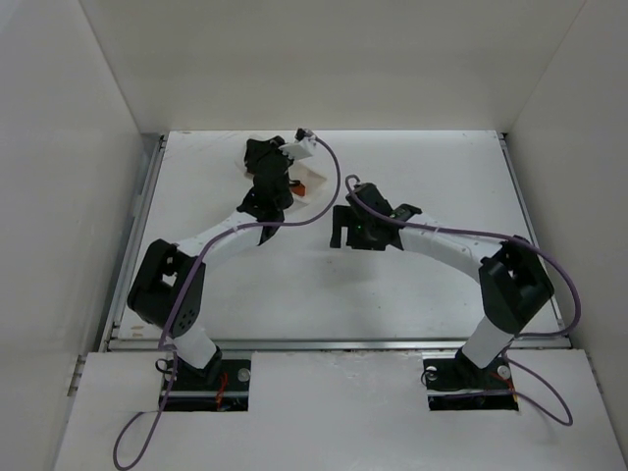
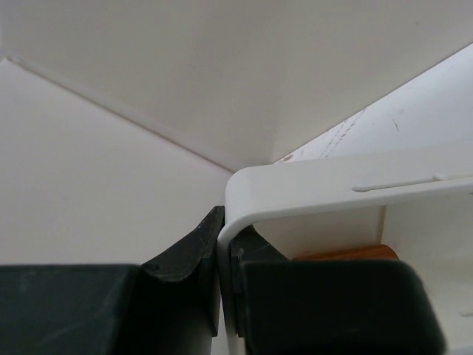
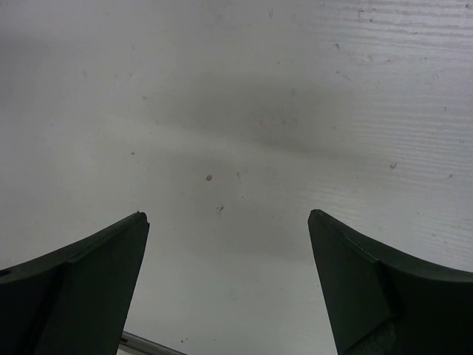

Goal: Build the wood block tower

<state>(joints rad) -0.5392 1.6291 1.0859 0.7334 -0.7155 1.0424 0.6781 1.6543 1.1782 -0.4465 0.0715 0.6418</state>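
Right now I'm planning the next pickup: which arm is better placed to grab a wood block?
Probably the right. The right hand is open and empty over bare table. The left hand is shut on the white tray at its rim, with a wood block just inside.

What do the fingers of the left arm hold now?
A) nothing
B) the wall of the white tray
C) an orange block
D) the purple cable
B: in the left wrist view the left fingers are shut on the thin wall of the tray; the block lies beyond them.
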